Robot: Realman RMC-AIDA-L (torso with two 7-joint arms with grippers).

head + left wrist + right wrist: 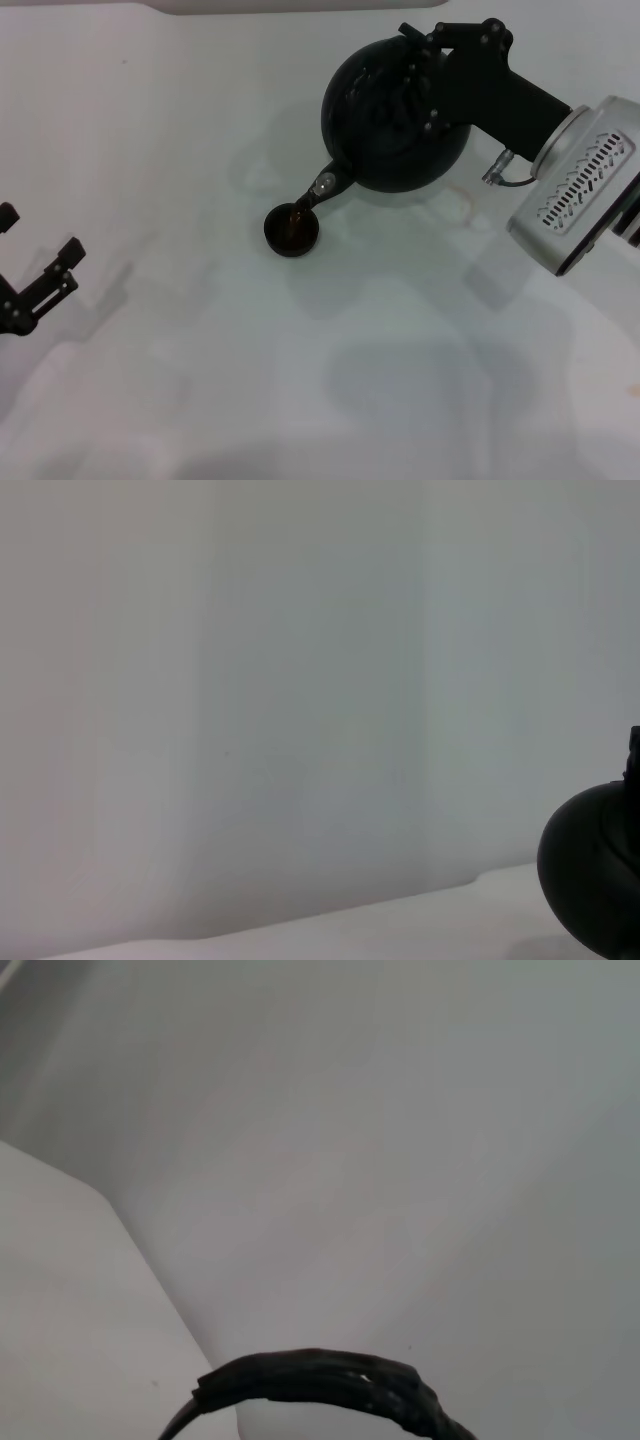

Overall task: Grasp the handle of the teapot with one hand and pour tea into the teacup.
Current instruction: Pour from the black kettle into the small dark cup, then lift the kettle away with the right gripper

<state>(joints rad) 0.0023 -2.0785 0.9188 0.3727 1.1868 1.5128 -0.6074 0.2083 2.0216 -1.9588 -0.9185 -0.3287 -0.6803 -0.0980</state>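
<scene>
right gripper clenched on the handle, holding the teapot tipped over near the back of the white table. spout points down at the teacup, thin brown stream of tea running into it. left gripper parked at the table's left edge, fingers spread, grasping nothing.
</scene>
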